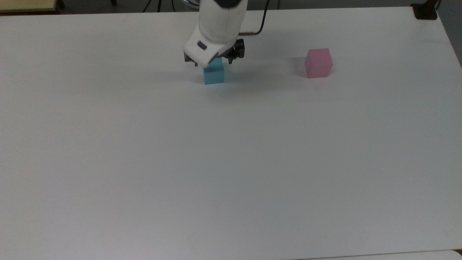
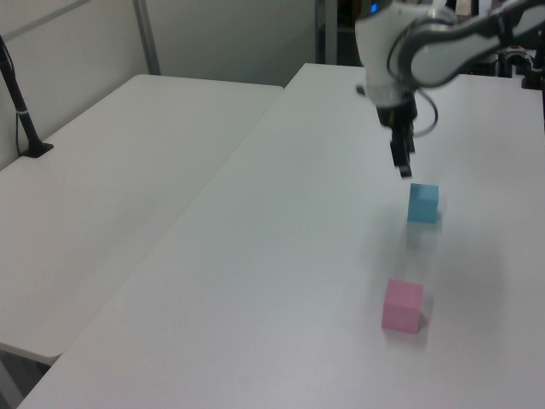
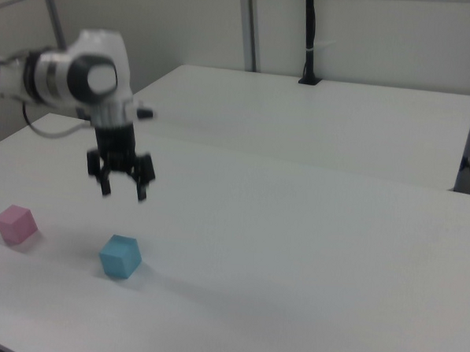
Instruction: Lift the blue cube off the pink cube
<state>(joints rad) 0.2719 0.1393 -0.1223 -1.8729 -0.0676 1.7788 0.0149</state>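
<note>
The black two-finger gripper (image 3: 124, 192) hangs spread wide, empty, above one matte light-blue cube (image 3: 120, 257); one matte pastel-pink cube (image 3: 16, 224) sits apart at the right view's left.

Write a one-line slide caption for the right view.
Open claw hovers above the blue cube, which sits on the white table apart from the pink cube.

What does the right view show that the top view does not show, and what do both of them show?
Right view: the gripper hangs open in the air, clear of the blue cube, with a second table behind. Top view: the gripper overlaps the blue cube, so no gap is readable; a black object sits at the table corner. Both: the pink cube standing apart on the table.
</note>
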